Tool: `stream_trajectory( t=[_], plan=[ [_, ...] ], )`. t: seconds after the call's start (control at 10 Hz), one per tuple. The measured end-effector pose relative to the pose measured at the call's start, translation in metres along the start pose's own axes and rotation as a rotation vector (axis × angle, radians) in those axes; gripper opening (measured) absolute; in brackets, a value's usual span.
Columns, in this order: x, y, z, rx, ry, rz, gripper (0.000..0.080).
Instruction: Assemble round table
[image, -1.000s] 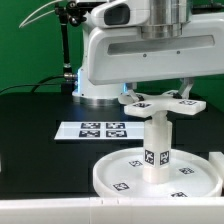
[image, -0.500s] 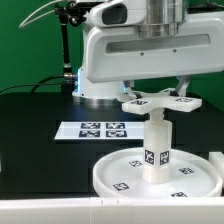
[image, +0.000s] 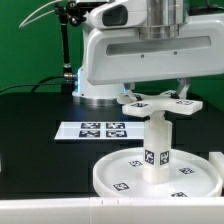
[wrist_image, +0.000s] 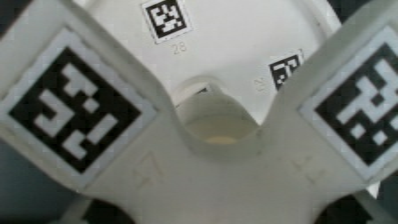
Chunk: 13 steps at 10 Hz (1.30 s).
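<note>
The large round disc (image: 105, 172) lies flat on the black table at the front. The short thick cylinder leg (image: 157, 146) stands upright at its middle. The cross-shaped base piece (image: 160, 104) sits on top of the leg, level, with tags on its arms. My gripper (image: 157, 95) comes down from above, and its fingers (image: 128, 93) grip the base piece from both sides. In the wrist view the base piece (wrist_image: 107, 150) fills the picture, with the leg showing between two of its arms. The fingertips themselves show there at the bottom left and right.
The marker board (image: 92, 130) lies flat on the table behind the disc, toward the exterior view's left. The arm's white body (image: 110, 55) stands behind it. A white piece (image: 217, 158) shows at the exterior view's right edge. A pale bar (image: 40, 212) runs along the front.
The base piece and gripper stay on top of the leg; at most a very slight turn of the base piece shows.
</note>
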<state>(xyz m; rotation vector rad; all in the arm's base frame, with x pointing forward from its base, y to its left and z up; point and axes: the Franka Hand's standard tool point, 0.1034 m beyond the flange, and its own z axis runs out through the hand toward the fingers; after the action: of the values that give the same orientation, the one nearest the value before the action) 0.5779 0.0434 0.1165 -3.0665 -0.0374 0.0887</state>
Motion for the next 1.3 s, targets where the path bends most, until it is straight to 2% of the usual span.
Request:
stream_trajectory(
  t=[0.7,1.3],
  plan=[
    [-0.001,0.001,0.016,-0.008,-0.001,-0.002,0.0453],
    [-0.001,0.002,0.017,-0.007,-0.002,-0.027,0.0453]
  ],
)
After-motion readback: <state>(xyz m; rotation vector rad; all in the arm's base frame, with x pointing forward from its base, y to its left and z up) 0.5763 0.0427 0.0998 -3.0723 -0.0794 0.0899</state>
